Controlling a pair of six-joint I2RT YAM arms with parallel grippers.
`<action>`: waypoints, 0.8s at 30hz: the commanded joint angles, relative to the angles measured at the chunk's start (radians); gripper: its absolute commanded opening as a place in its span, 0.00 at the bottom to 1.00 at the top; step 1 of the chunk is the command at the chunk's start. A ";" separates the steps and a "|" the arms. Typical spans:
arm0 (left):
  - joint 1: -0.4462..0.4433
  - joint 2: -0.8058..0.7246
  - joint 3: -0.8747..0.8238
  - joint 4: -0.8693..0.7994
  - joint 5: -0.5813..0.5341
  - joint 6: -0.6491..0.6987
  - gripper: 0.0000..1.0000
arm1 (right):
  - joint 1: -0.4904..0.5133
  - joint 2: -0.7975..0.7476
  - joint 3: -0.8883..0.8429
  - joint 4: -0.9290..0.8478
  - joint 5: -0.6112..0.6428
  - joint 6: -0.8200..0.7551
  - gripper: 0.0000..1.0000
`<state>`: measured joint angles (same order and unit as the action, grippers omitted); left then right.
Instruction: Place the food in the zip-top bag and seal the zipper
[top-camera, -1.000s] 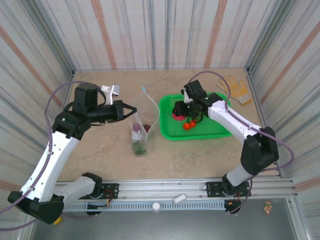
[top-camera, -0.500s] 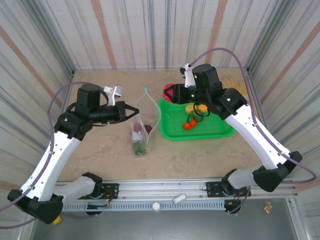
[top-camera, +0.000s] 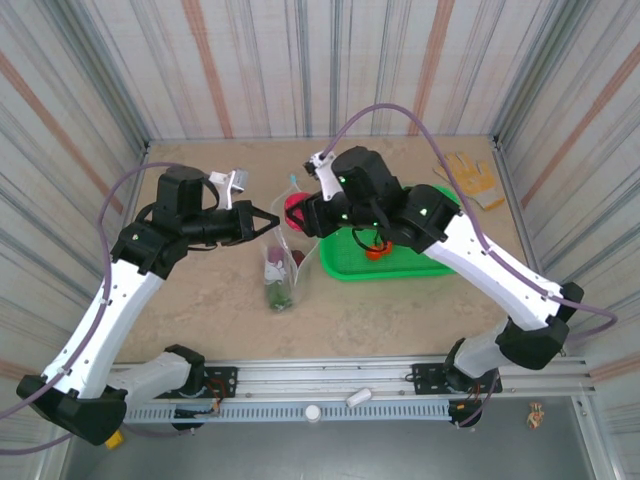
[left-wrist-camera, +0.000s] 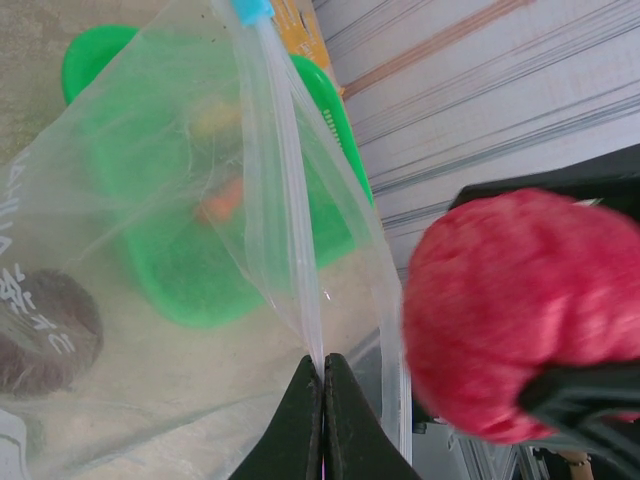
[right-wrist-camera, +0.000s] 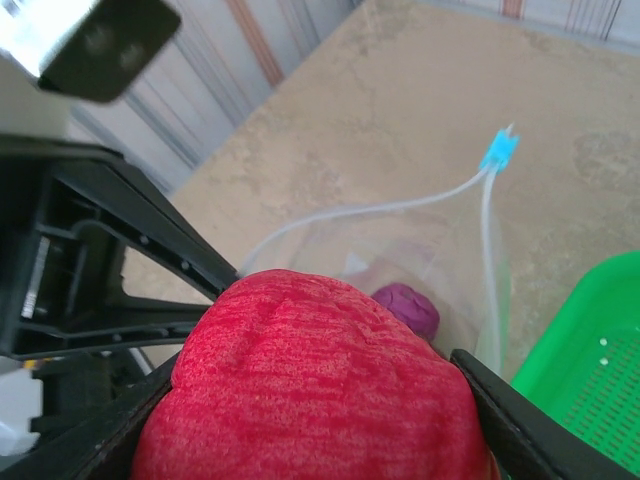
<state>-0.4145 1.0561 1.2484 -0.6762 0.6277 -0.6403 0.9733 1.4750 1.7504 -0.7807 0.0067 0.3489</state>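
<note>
Since the left hand is pinched tight on one lip of the zip-top bag, the mouth stands open on the bench, just left of the green basket. Right hand is about half open, clamped round a red piece of food, hovering right above that mouth. A magenta piece already sits in the bag, and more food waits in the basket.

My take on doing this bit right: line the red piece up between the two lips, go down till it's inside the rim, then let go so it doesn't bounce off the edge. Left hand should hold firm with no tugging, or the floppy mouth may collapse. Blue slider sits at the far end of the zipper, out of the way.
</note>
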 joint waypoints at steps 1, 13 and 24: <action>-0.006 -0.007 -0.004 0.015 -0.003 -0.007 0.00 | 0.032 0.037 0.025 -0.079 0.118 -0.048 0.61; -0.007 -0.008 0.045 -0.016 -0.027 0.022 0.00 | 0.063 0.184 0.118 -0.277 0.244 -0.060 0.64; -0.004 -0.011 0.048 -0.023 -0.031 0.032 0.00 | 0.017 0.151 0.102 -0.214 -0.080 -0.021 0.69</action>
<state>-0.4145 1.0557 1.2621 -0.6838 0.6029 -0.6319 1.0111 1.6527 1.8366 -1.0023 0.0410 0.3061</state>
